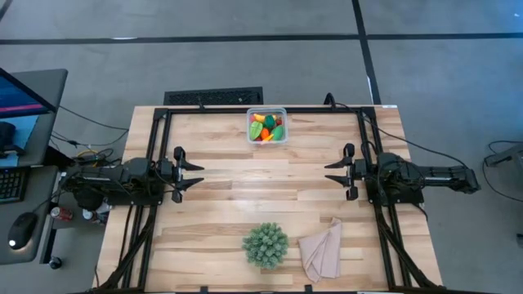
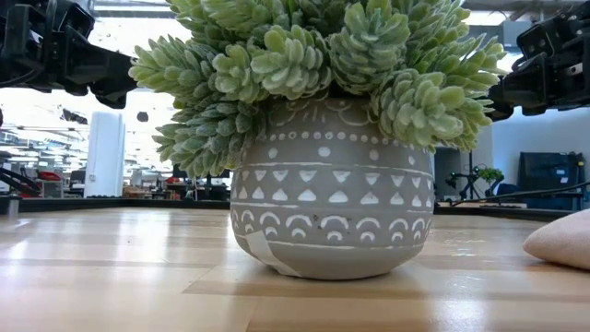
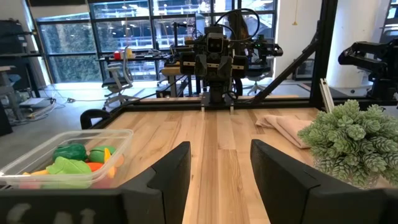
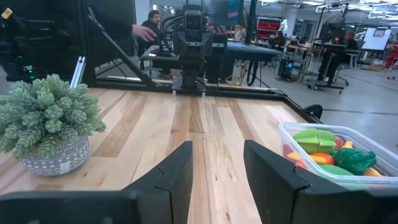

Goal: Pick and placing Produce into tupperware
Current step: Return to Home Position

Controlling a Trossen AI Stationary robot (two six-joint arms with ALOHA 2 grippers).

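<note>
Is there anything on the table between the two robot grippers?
No, just bare wooden table. The high view shows the left gripper and right gripper facing each other, both open, with nothing between them.

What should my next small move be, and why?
Probably no further pick; just park both arms. All the produce I can see sits inside the tupperware. The left claw and right claw hang open and empty, well apart from it, and no loose piece shows on the table.
</note>
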